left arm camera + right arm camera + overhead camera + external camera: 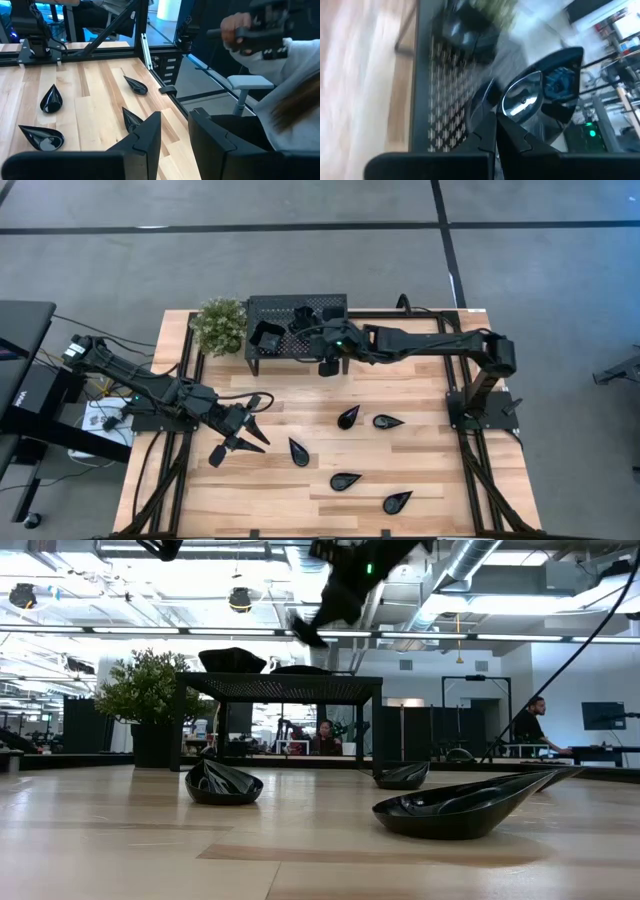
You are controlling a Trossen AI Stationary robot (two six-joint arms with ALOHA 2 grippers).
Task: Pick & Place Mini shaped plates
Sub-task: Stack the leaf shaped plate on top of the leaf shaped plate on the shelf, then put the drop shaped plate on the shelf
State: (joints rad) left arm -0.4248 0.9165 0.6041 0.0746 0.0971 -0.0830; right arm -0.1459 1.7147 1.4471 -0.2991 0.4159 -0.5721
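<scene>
My right claw, pinched shut on a glossy plate, should lower level onto the stand beneath before releasing.

The right arm stretches across the table, its gripper closed, fingers pinched together. The left arm is held raised, its gripper with fingers spread apart.

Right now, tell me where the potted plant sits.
In the high view the potted plant stands at the table's far edge, left of centre, right beside the left end of the black perforated stand, well behind the left gripper.
</scene>
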